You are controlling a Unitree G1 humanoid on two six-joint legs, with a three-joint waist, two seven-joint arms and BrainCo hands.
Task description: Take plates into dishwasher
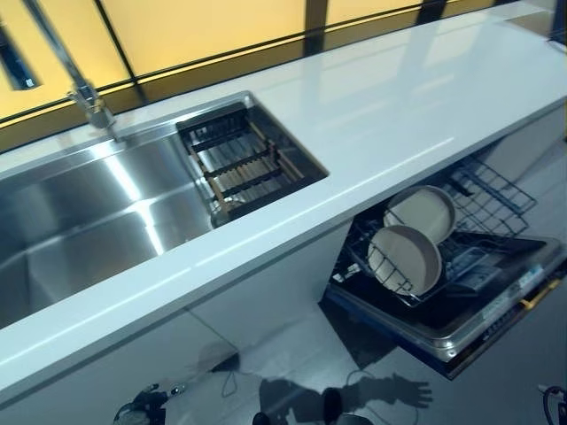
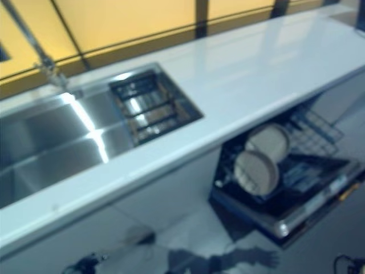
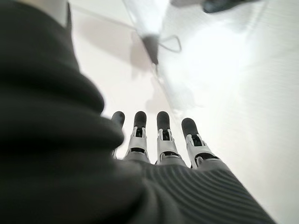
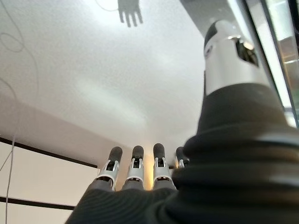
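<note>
Two cream plates stand upright in the lower rack (image 1: 496, 199) of the open dishwasher under the counter, one in front (image 1: 405, 258) and one behind (image 1: 423, 212). They also show in the right eye view (image 2: 256, 171). My left hand (image 3: 159, 140) shows in the left wrist view, fingers straight, holding nothing, pointing at the pale floor. My right hand (image 4: 135, 170) shows in the right wrist view, fingers straight and empty, hanging over the floor. Both hands also show in part at the bottom of the eye views.
A white countertop (image 1: 399, 115) runs across the view. A steel sink (image 1: 80, 221) with a tap (image 1: 89, 102) lies at the left, with a dark drainer rack (image 1: 244, 159) in its right end. The dishwasher door (image 1: 461, 328) hangs open at the lower right.
</note>
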